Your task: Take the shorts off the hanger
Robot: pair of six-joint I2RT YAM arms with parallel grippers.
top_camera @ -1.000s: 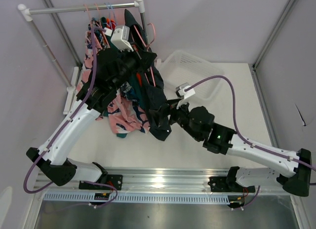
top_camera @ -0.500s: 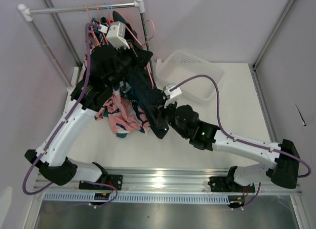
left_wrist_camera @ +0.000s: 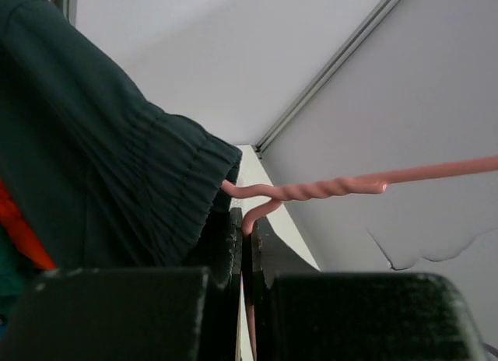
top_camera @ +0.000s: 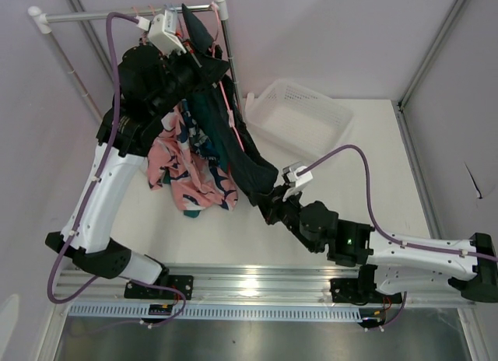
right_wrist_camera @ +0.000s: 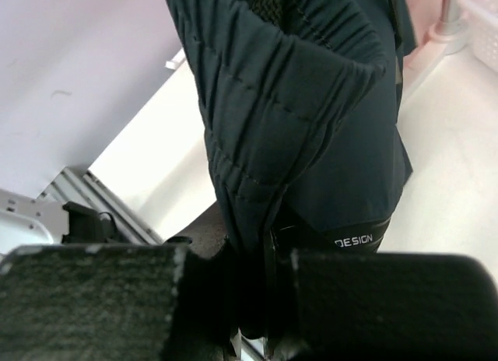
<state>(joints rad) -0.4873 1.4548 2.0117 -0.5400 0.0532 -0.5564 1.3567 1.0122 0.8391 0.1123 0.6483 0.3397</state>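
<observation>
The pulling-off step was judged to be in hand. The twisted neck of a thin pink wire hanger was pinched between the closed-down fingers of the left claw, high up by the white metal clothes rail. A pair of dark soft cloth shorts with a gathered elastic band was clamped at its edge in the right claw, well above the white worktop. In the overhead view these shorts were seen drawn out in a long slanting band from the hanger down to the right claw, so they were judged not yet free. Other shorts, among them a pink printed pair, were hung beside them. For the next move, a pull by the right claw away from the rail was judged to be called for, with the hanger gripped firmly, until the cloth slid off the wire. A white plastic mesh basket stood near.
</observation>
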